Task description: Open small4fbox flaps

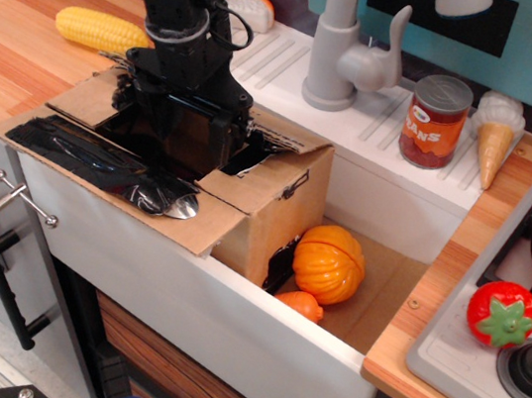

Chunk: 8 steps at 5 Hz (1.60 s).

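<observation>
The small4fbox (279,211) is a brown cardboard box standing in the left part of the sink (227,323). Its front long flap (110,171) lies folded out over the sink's front edge, with shiny black tape on it. A short flap (86,97) lies out to the left. The right flap (274,175) lies roughly level on the box top, and a far flap (291,135) shows behind the arm. My black gripper (179,141) reaches down into the box opening. Its fingertips are lost against the dark interior.
An orange toy pumpkin (329,264) and a smaller orange piece (302,305) lie in the sink right of the box. A grey faucet (335,39), a beans can (434,121) and an ice cream cone (495,143) stand behind. Corn (101,29) lies at left, a tomato (502,314) at right.
</observation>
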### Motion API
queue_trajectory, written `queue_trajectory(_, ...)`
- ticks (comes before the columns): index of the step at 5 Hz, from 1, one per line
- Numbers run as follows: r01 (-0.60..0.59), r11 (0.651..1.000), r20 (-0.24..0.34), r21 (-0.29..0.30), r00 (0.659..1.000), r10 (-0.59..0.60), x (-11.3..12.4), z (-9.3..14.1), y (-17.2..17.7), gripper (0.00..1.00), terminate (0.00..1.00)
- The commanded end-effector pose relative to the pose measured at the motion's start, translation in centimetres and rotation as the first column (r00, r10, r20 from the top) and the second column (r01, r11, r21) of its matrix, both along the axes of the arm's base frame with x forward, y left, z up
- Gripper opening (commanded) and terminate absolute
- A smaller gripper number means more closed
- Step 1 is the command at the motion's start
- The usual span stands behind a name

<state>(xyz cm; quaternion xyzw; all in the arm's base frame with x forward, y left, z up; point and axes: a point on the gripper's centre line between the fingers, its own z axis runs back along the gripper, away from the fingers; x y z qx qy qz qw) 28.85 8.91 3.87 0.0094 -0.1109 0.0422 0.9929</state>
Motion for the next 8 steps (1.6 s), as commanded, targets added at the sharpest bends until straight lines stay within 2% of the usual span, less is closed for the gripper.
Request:
queue_trajectory(1, 0.000, 1.000, 0.000, 0.000, 1.000, 0.000, 0.0, 0.0, 0.0, 1.00, 0.00)
queue_trajectory(4, 0.069, 0.998, -0.004, 0.006, 0.998, -0.069, 2.5, 0.4, 0.2, 1.00, 0.00)
queue_trajectory(7, 0.146, 0.984, 0.000, 0.104, 0.989, -0.146, 5.4, 3.2, 0.0, 1.00, 0.00)
queue_trajectory(8, 0.183, 0.973, 0.008, 0.139, 0.983, -0.186, 7.1, 3.7, 0.1, 1.00, 0.00)
